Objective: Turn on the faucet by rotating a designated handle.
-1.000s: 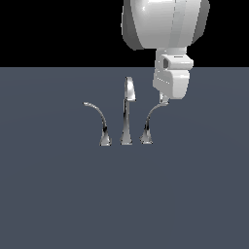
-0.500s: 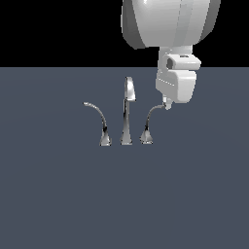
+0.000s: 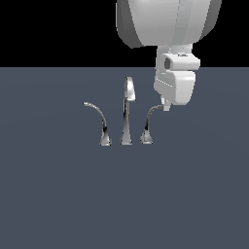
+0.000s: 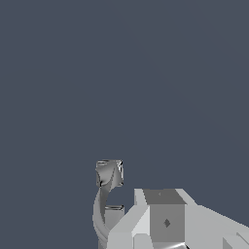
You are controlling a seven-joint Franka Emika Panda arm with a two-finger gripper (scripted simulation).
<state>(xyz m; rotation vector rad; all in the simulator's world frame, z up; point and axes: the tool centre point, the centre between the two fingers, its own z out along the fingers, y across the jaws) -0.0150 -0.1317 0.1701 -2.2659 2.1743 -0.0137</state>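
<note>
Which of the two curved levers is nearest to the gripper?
The handle on the exterior view's right, its tip reaching the gripper; the other lever stands beyond the spout.

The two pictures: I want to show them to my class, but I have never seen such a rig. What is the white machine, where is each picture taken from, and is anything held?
These are simulator renders. The white machine is a robot arm; its gripper hangs at the tip of the handle, the curved chrome lever on the exterior view's right. That lever belongs to a faucet standing on a plain grey surface, with a tall spout and a mirror-image lever. One picture comes from a camera off the arm, the other from its wrist, showing the handle close up. Whether anything is gripped cannot be told.
</note>
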